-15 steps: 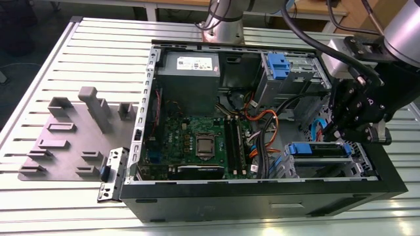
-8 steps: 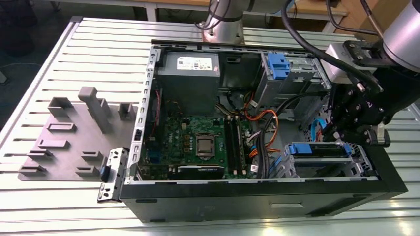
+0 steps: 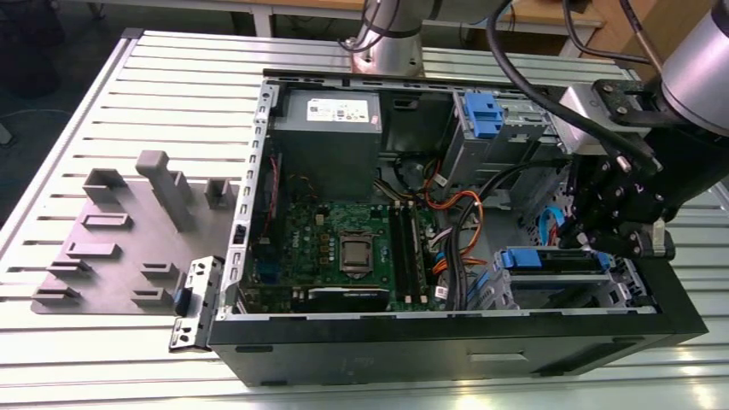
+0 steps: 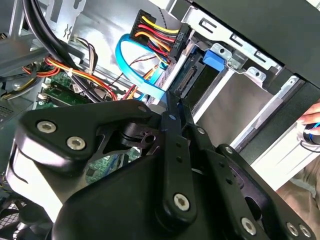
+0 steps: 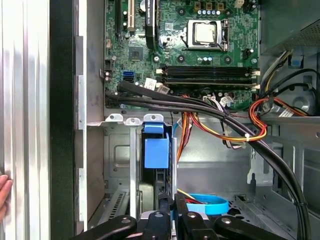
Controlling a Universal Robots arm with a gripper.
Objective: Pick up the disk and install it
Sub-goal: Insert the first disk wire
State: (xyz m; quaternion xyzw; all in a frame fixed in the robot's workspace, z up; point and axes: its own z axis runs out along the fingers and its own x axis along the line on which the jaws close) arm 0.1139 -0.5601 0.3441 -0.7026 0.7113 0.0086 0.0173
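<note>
The disk (image 3: pixel 555 260) sits in the lower drive bay of the open computer case (image 3: pixel 456 329), at the exterior view's right, its blue bracket along its edge. In the first wrist view the disk (image 5: pixel 156 150) stands on edge between the bay's metal rails. My gripper (image 3: pixel 621 235) hangs over the back edge of the bay in the exterior view. In the second wrist view its fingers (image 4: pixel 172 130) lie pressed together, and their tips meet the connector end of the disk (image 4: pixel 192 82). Nothing shows between the fingers.
Power and data cables (image 5: pixel 215 112) run across the case beside the bay, and a blue ribbon cable (image 4: pixel 135 75) loops near the gripper. A person's hand (image 5: pixel 4 192) rests at the case's outer edge. A grey fixture plate (image 3: pixel 114 248) lies on the slatted table at the exterior view's left.
</note>
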